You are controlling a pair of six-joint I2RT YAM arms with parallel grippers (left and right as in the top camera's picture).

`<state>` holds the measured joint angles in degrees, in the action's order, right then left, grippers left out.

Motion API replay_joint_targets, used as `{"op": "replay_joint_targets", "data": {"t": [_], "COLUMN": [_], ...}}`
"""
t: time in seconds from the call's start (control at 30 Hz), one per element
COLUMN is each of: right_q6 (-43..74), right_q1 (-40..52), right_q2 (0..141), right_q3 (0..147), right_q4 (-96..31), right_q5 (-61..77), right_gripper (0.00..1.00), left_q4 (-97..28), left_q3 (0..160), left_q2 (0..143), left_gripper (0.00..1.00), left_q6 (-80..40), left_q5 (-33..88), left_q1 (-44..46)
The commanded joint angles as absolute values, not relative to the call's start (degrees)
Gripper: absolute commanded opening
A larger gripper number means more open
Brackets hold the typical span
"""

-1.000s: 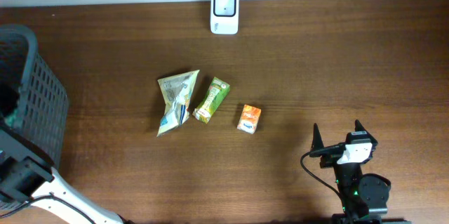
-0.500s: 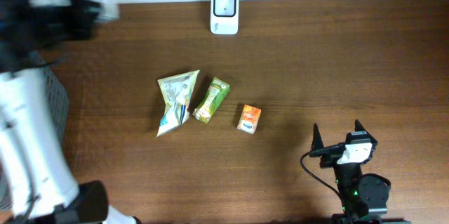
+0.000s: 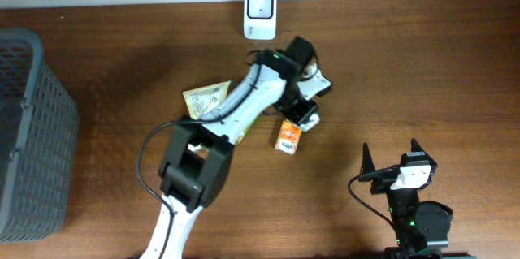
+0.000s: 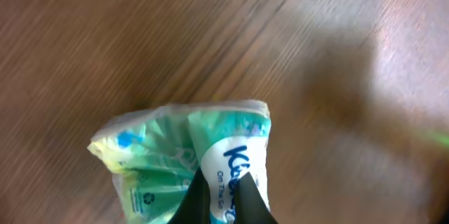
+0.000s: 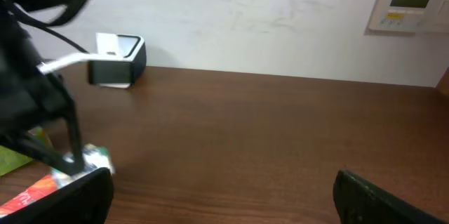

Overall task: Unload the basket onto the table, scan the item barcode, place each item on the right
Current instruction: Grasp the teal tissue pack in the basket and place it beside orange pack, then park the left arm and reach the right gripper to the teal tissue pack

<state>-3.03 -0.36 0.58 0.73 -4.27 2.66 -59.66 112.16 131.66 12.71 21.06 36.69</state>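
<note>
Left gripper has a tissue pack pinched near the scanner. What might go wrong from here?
1. The left gripper pinches only an edge of the soft tissue pack; it may slip or twist free.
2. The wrist view shows no barcode, so the scanner may get the wrong side.
3. The arm hangs close over the orange box and might knock it.

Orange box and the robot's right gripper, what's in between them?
Nothing, only bare wooden table between the orange box and the right gripper, seen from overhead.
</note>
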Motion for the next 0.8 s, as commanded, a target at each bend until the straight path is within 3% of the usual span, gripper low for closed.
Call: {"op": "replay_joint_targets", "data": {"t": [0.0,0.03,0.1,0.3,0.53,0.77], "right_q6": [-3.0,-3.0,-3.0,-3.0,-3.0,-3.0], "right_q1": [-0.1,-0.1,-0.1,-0.1,-0.1,-0.1], "right_q2": [0.3,0.3,0.3,0.3,0.3,0.3], "right_q3": [0.3,0.3,0.3,0.3,0.3,0.3], "right_q4": [-4.3,-4.3,-4.3,-4.3,-4.3,-4.3], "right_q5": [2.4,2.4,2.4,2.4,2.4,2.4], "right_gripper": [0.99,0.99,0.99,0.99,0.99,0.99], "left_q4": [-56.6,-55.9,-55.0,-60.9,-66.7,-75.7], "left_q3": [112.5,112.5,112.5,122.8,128.3,128.3], "left_q2": [132.3,132.3,132.3,126.2,110.3,107.9], "left_gripper": [0.13,0.34,0.99,0.99,0.99,0.99], "left_q6": [13.8,13.8,13.8,9.5,0.4,2.2], "left_q5": [20.5,20.5,20.1,16.6,11.6,9.7], "left_q1": [38.2,38.4,38.4,32.1,14.3,-2.4]}}
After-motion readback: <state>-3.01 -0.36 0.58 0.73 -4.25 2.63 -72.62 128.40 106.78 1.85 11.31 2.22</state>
